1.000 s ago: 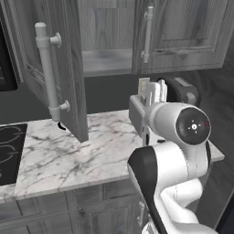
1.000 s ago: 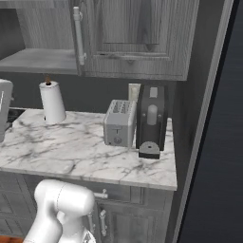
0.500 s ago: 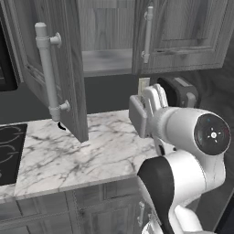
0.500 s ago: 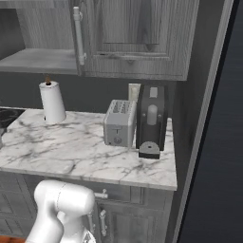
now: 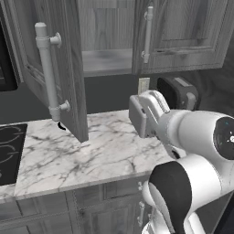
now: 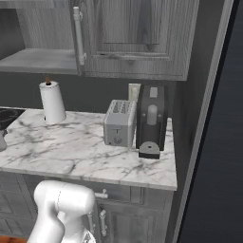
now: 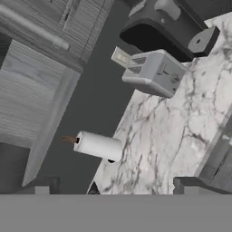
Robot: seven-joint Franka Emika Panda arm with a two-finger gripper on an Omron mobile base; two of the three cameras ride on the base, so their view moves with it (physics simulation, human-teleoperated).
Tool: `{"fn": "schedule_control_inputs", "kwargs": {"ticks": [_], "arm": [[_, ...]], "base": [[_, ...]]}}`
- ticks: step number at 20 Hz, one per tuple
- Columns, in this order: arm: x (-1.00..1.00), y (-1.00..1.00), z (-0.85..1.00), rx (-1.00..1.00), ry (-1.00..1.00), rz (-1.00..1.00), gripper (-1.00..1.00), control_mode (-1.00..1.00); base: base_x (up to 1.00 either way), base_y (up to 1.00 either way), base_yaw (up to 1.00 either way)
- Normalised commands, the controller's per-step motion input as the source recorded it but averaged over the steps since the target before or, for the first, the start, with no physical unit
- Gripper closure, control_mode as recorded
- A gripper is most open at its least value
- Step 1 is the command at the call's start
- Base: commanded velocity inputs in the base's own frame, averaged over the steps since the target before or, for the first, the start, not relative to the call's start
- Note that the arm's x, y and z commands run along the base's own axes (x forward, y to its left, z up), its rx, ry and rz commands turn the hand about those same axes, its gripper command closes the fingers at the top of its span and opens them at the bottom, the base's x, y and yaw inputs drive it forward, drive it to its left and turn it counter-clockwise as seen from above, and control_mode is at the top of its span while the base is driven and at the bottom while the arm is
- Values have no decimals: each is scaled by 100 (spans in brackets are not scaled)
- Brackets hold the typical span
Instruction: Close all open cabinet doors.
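One cabinet door [image 5: 68, 64] stands swung out over the counter at the left, its long pale bar handle [image 5: 48, 68] facing me. Behind it the cabinet shelf [image 5: 107, 59] is exposed, and the same shelf [image 6: 38, 59] shows from the right. The neighbouring cabinet door [image 6: 137, 33] is flush shut, with its handle [image 6: 78, 35] at its left edge. My gripper [image 7: 113, 188] is open with nothing between its tips. It hangs above the counter and looks at the paper towel roll [image 7: 97, 146] below the open cabinet.
On the marble counter [image 6: 71, 147] stand a paper towel roll [image 6: 52, 102], a toaster [image 6: 119, 123] and a black coffee machine [image 6: 152, 121]. A cooktop [image 5: 9, 146] lies at the left, with the black microwave [image 5: 4, 59] above it. A tall dark panel [image 6: 209, 118] bounds the right.
My arm's elbow has swung right and nearer to the left base camera, now covering part of the toaster. The cabinet doors have not moved.
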Motion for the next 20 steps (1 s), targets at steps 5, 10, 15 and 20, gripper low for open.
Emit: {"fn": "schedule_control_inputs", "kwargs": {"ticks": [5, 10, 15, 20], "arm": [[-9, 0, -19, -11, 0, 10, -100, -100], [-30, 29, -30, -21, 0, 8, -100, -100], [-24, 20, -9, -18, 0, 10, -100, -100], [-22, 19, -6, -20, 0, 11, -100, -100]], "base": [[0, 0, 0], [0, 0, 0], [0, 0, 0], [0, 0, 0]]}}
